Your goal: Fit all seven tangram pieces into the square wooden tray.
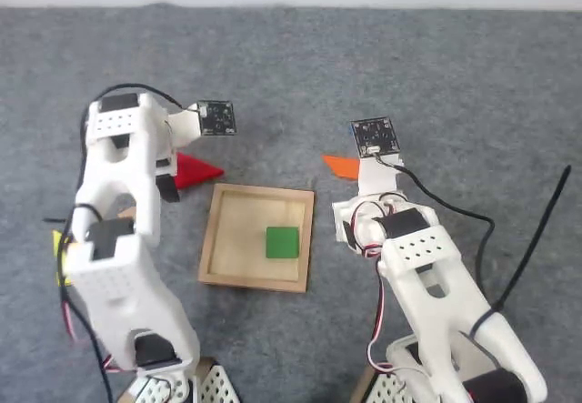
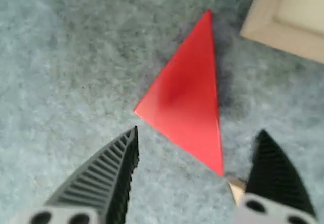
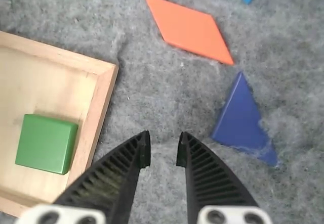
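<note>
Both arms are chunky white printed plastic, the left arm (image 1: 114, 266) and right arm (image 1: 427, 262) alike, with rows of tiny holes in the shells and black motor blocks at the joints. Black cables (image 1: 532, 239) loop off them, plus thin red and white wires (image 1: 371, 239). Small black square circuit boards (image 1: 216, 118) top the wrists. The left gripper (image 2: 199, 130) and right gripper (image 3: 164, 133) have black pointed fingers (image 3: 121, 168), ribbed inside.

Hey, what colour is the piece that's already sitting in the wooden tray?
Green. The square piece in the tray shows best in the right wrist view.
</note>
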Controlling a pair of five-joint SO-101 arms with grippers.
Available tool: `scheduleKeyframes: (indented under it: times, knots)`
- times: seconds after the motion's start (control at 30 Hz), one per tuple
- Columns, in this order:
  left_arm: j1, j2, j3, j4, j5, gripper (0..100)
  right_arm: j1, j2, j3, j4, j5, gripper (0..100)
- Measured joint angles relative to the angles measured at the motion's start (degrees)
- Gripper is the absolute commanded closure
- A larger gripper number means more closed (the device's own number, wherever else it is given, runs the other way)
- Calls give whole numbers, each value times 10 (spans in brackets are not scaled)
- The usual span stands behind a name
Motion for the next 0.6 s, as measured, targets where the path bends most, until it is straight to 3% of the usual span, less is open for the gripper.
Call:
scheduleKeyframes:
  times: [0.27,0.6]
  knots:
    - [-1,134,-168,71,47,603,0,0,0,0,0,890]
    - [0,238,-309,157,55,603,0,0,0,0,0,890]
